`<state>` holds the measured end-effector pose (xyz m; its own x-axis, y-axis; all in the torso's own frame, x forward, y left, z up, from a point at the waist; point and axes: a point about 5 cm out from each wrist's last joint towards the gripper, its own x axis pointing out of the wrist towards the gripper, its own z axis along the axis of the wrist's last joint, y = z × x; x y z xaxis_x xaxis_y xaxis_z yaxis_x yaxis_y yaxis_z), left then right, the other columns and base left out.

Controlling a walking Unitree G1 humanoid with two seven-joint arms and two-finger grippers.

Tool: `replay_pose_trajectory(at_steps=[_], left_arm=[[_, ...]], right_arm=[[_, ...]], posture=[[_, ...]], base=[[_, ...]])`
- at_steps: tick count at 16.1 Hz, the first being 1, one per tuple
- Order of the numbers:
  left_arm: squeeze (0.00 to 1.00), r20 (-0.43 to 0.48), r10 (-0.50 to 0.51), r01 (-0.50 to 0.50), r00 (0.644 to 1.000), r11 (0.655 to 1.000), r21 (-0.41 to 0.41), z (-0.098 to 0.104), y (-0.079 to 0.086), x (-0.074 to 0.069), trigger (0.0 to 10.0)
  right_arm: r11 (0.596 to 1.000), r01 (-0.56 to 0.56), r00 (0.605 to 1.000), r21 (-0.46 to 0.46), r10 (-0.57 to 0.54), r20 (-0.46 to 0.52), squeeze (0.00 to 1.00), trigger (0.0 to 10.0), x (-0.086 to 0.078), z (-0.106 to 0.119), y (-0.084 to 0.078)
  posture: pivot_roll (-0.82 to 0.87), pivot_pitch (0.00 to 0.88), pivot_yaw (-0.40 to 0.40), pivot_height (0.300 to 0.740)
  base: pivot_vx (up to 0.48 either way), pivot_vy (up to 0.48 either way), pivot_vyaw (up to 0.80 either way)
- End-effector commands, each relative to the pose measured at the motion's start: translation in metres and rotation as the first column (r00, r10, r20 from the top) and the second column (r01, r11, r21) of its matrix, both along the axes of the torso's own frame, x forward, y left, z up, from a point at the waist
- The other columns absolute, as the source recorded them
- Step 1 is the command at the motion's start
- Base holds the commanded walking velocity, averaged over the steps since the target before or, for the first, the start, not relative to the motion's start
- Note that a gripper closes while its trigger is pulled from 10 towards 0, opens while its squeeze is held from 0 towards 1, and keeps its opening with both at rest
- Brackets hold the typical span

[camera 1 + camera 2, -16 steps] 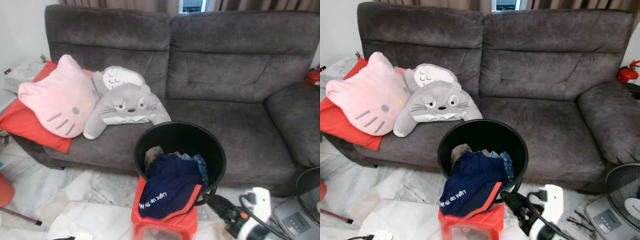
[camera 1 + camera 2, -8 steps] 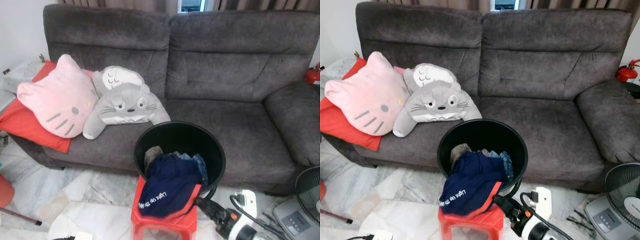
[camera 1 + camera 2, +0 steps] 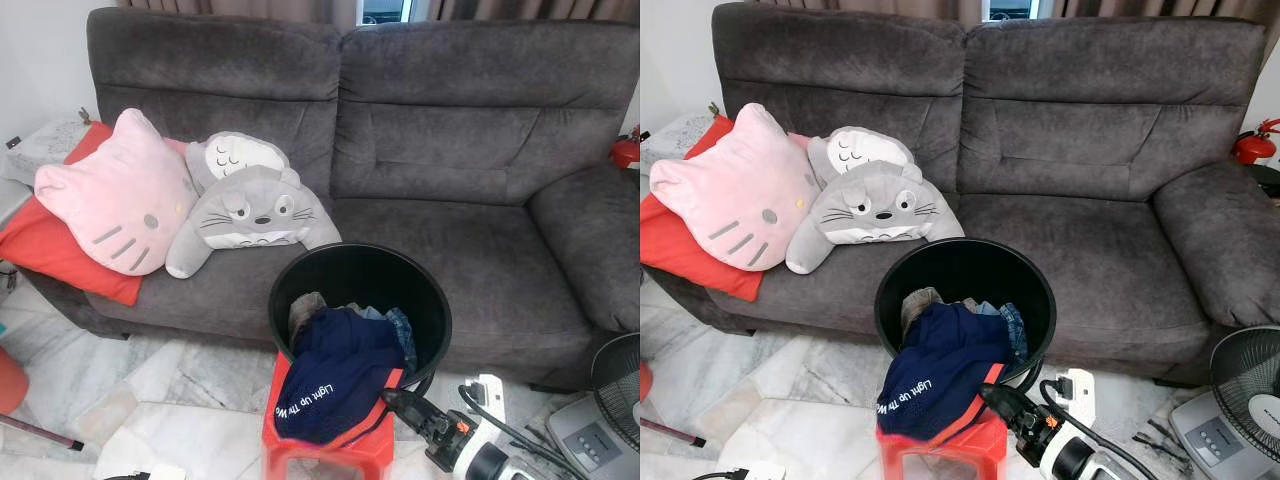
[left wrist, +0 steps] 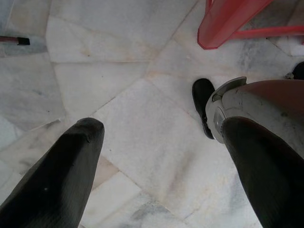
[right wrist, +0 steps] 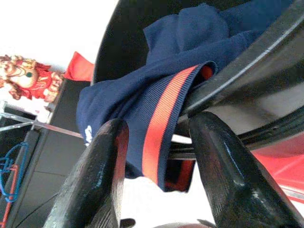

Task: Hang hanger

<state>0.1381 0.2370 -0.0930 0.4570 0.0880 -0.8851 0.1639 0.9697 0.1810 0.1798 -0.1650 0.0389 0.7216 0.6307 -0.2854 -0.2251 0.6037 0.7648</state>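
A black bucket (image 3: pixel 432 322) stands on a red stool (image 3: pixel 272 425) in front of the sofa. A navy shirt (image 3: pixel 335 375) with white lettering and an orange hem hangs over its front rim, on top of other clothes. My right gripper (image 3: pixel 392 399) reaches in low from the right, up against the shirt's lower edge. In the right wrist view this gripper (image 5: pixel 159 124) is open, and the orange-striped hem (image 5: pixel 164 133) lies between its fingers beside the bucket rim (image 5: pixel 247 71). My left gripper (image 4: pixel 161 128) hangs open over the marble floor.
Behind the bucket is a grey sofa (image 3: pixel 470 150) with a pink cat cushion (image 3: pixel 115 195), a grey plush (image 3: pixel 250 205) and a red cushion (image 3: pixel 60 255). A fan (image 3: pixel 618 385) is on the floor at right.
My right gripper has moved slightly left, close to the shirt's hanging hem. The shirt and bucket stay put.
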Motion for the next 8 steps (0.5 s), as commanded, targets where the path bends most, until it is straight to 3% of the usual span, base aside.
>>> replay_pose_trajectory(at_steps=[1, 8], left_arm=[[0.0, -0.01, 0.004, -0.004, 1.0, 1.0, 0.011, 0.0, 0.002, -0.001, 10.0], [0.0, -0.01, 0.003, -0.003, 1.0, 1.0, 0.015, 0.0, 0.004, -0.001, 10.0]], right_arm=[[0.999, -0.025, 1.0, 0.043, 0.025, -0.002, 0.0, 10.0, -0.002, 0.0, 0.003], [0.991, -0.057, 0.998, 0.119, 0.057, 0.005, 0.0, 10.0, 0.008, -0.006, 0.011]], posture=[[-0.05, 0.0, 0.024, 0.732], [-0.02, 0.0, 0.024, 0.732]], base=[[0.0, 0.0, 0.0], [0.0, 0.0, 0.0]])
